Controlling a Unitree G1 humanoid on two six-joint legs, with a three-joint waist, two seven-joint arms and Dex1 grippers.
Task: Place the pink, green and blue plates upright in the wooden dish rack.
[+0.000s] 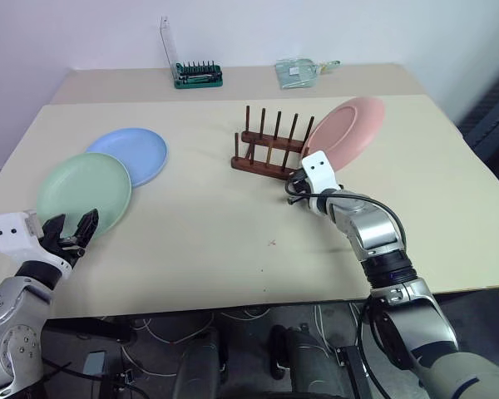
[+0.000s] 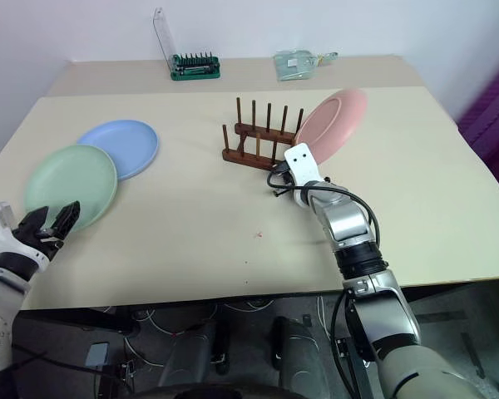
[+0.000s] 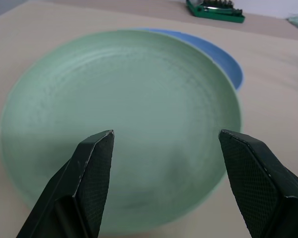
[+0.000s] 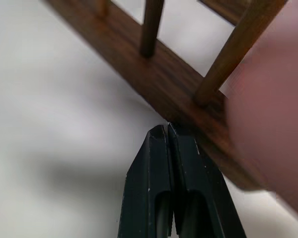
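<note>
The pink plate [image 1: 348,131] stands tilted on its edge at the right end of the wooden dish rack [image 1: 266,150], leaning away to the right. My right gripper [image 4: 168,130] is shut with nothing in it, its tips against the rack's near rail [image 4: 184,94] right beside the pink plate [image 4: 273,109]. The green plate [image 1: 83,193] lies flat at the table's left and overlaps the blue plate [image 1: 133,154] behind it. My left gripper [image 1: 73,231] is open just short of the green plate's near rim, and its fingers [image 3: 92,168] frame the green plate [image 3: 119,99].
A green screwdriver-bit holder [image 1: 198,76] and a clear plastic item [image 1: 298,73] sit on the far table. The table's front edge [image 1: 233,303] runs beneath both arms. Bare tabletop lies between the plates and the rack.
</note>
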